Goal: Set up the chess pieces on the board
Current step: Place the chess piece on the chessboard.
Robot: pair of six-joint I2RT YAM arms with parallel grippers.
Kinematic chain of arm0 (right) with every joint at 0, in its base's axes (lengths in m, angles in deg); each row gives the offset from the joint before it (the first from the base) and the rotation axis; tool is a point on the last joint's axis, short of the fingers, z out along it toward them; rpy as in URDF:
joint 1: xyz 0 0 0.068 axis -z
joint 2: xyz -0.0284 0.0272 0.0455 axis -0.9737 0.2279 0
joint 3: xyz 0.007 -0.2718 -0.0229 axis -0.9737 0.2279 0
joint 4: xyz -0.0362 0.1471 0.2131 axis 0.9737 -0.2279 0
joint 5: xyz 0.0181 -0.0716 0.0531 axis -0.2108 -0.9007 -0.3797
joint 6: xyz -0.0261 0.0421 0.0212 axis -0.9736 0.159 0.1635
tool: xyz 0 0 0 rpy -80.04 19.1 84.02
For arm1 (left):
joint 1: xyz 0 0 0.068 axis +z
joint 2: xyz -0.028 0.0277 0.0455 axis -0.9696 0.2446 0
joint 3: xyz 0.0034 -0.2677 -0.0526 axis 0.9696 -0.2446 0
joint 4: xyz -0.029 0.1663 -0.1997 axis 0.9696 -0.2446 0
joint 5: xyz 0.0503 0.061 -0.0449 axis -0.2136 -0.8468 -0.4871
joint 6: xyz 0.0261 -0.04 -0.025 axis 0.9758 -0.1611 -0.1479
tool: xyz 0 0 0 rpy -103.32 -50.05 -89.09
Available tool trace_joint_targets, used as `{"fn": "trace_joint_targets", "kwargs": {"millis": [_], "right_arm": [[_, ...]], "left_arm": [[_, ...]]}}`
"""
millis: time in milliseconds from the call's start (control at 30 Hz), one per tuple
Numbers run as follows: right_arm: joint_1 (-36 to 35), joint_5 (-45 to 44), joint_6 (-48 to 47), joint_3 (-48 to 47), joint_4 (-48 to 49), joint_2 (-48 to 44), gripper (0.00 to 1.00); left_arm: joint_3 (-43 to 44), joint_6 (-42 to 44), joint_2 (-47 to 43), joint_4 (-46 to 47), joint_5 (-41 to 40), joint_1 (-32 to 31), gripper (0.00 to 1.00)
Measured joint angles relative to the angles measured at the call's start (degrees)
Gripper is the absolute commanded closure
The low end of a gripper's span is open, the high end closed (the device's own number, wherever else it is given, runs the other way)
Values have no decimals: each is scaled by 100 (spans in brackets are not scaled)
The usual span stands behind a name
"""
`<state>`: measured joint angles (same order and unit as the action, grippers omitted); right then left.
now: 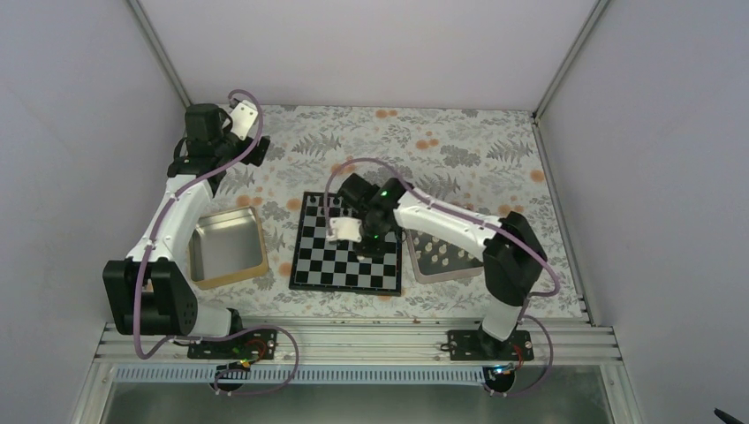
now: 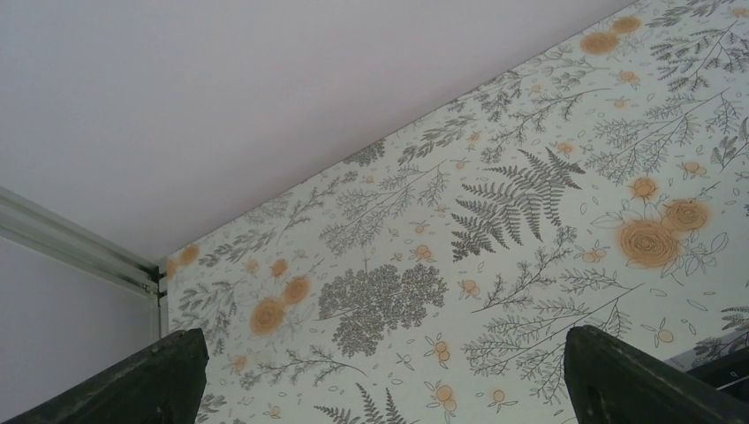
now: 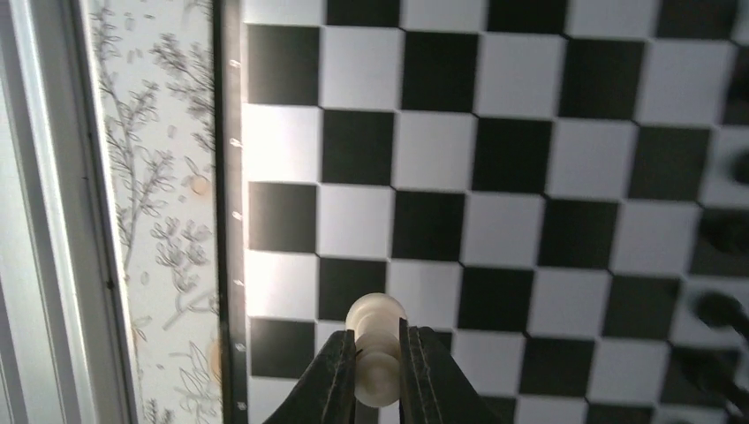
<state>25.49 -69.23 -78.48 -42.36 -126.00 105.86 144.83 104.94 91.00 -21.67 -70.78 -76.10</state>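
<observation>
One cream piece point(image 3: 374, 316), pinched at the waist between the fingers of the right gripper point(image 3: 377, 340), round head poking out above the fingertips, low centre of the right wrist view. Behind it the board point(image 3: 442, 141), black and silver squares filling most of that frame, black rim running down the left side. Piece over the squares close to that rim, whether touching them impossible to tell. Dark shapes point(image 3: 720, 309) at the frame's right edge, too blurred to name. From the top camera, same gripper over the upper part of the board, mid-frame. Just right of the board a metal tray point(image 1: 433, 276), partly hidden under the right arm, a few pale pieces point(image 1: 439, 257) lying inside. Left of the board, a little apart, a second tray point(image 1: 231, 276). Left gripper point(image 2: 380, 371) well away at the upper left of the top view, fingers spread wide over flowered cloth point(image 2: 530, 203), near the back corner of the wall.
</observation>
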Motion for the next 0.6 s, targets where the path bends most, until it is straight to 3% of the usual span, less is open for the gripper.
{"fn": "trace_joint_targets", "kwargs": {"millis": [267, 600], "right_arm": [[-730, 37, 120, -13, 293, 262, 91], [-1054, 87, 166, -13, 702, 522, 92]], "left_arm": [[0, -2, -2, 2, -63, 0, 0], [0, -20, -4, 2, -94, 0, 0]]}}
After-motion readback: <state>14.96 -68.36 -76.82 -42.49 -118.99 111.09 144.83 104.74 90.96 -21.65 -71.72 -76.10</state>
